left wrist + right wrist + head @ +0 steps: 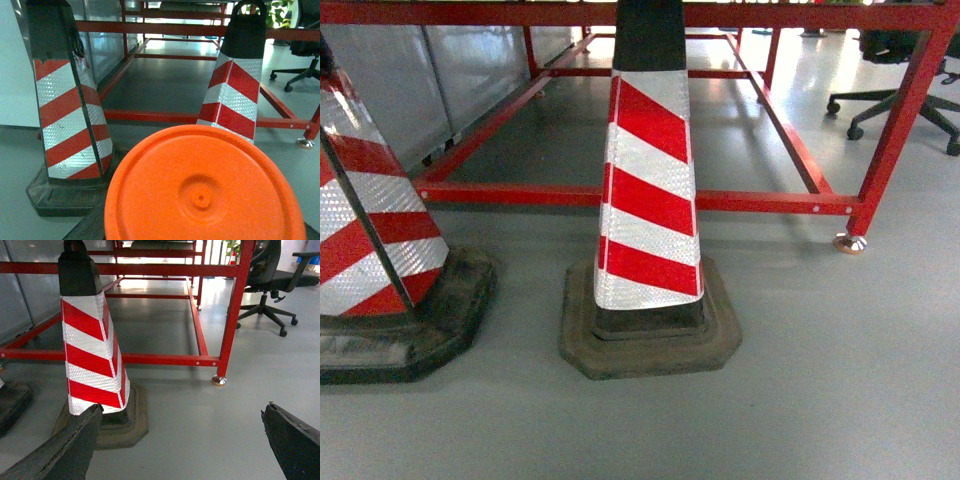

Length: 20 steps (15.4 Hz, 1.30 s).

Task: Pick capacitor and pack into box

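Right gripper is hanging spread wide over bare floor. Left gripper is holding an orange lid, filling its view beside striped cones.

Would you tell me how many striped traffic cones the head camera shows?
2: one cone at centre before the red frame, another cut off at the left edge. Others may sit outside view.

Grey floor, red table frame, office chair
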Available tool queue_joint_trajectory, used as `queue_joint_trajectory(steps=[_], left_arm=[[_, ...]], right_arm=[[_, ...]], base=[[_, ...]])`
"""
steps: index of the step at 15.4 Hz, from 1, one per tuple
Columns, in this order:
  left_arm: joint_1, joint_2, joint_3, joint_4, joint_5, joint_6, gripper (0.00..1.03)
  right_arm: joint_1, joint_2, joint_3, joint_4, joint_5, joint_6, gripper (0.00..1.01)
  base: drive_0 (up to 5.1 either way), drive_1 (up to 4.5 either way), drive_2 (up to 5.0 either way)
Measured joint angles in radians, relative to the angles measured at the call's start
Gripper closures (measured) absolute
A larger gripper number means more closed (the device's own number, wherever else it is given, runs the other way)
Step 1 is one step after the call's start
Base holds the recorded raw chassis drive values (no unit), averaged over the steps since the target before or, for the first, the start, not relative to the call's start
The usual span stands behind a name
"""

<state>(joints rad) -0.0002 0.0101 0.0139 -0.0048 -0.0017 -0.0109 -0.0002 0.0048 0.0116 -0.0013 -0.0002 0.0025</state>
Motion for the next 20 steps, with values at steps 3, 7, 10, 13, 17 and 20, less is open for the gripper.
queue_joint_trajectory(steps=[3, 7, 10, 13, 17, 20], left_arm=[[0.000, 0.000, 0.000, -0.003, 0.001, 0.000, 0.60], [0.000, 0.000, 0.000, -0.002, 0.001, 0.000, 0.60], [0.000, 0.000, 0.000, -0.003, 0.001, 0.000, 0.60], [0.000, 0.000, 0.000, -0.002, 0.003, 0.001, 0.60], [0.000, 0.000, 0.000, -0.003, 0.002, 0.002, 0.60], [0.000, 0.000, 0.000, -0.002, 0.001, 0.003, 0.60]], right_arm=[[0.000, 0.000, 0.000, 0.000, 0.000, 0.000, 0.03], [0.000, 0.000, 0.000, -0.003, 0.000, 0.000, 0.03], [0.000, 0.000, 0.000, -0.005, 0.000, 0.000, 0.03], [0.000, 0.000, 0.000, -0.004, 0.001, 0.000, 0.03], [0.000, 0.000, 0.000, -0.003, -0.001, -0.001, 0.03], [0.000, 0.000, 0.000, -0.004, 0.000, -0.001, 0.03]], base=[[0.0, 1.38, -1.4], [0.0, 0.00, 0.0], [0.0, 0.00, 0.0], [0.0, 0.00, 0.0], [0.0, 0.00, 0.0], [0.0, 0.00, 0.0]])
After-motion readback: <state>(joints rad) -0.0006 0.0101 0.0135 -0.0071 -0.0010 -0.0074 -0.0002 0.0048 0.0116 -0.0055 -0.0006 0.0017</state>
